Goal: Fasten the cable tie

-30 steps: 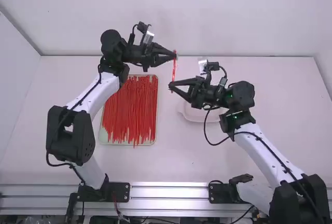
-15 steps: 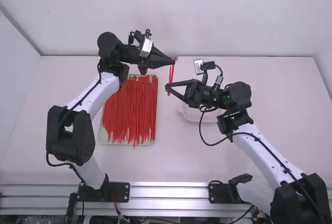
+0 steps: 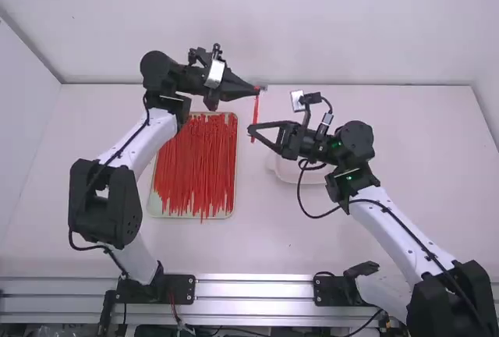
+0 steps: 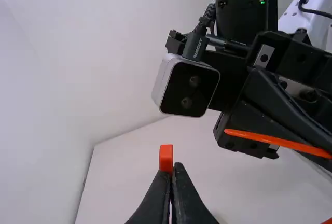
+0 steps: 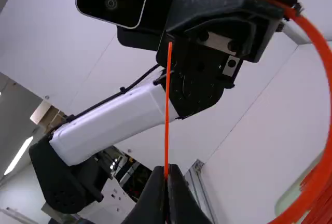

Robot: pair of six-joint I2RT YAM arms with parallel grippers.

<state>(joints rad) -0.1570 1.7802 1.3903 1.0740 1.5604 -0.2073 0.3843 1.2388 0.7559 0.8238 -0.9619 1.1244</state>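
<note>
while the left end effector [image 3: 258, 87] pinches the head of the cable tie [image 3: 256, 113] and the right end effector [image 3: 251, 129] clamps its strap, mid-air above the bench [image 3: 437, 126], the thin strap may buckle or slip and miss the head's slot.

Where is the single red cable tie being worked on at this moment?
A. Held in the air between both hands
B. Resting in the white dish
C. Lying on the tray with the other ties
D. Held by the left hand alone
A: the cable tie spans the gap between the two hands, with its head pinched in the left hand and its strap pinched in the right hand.
</note>
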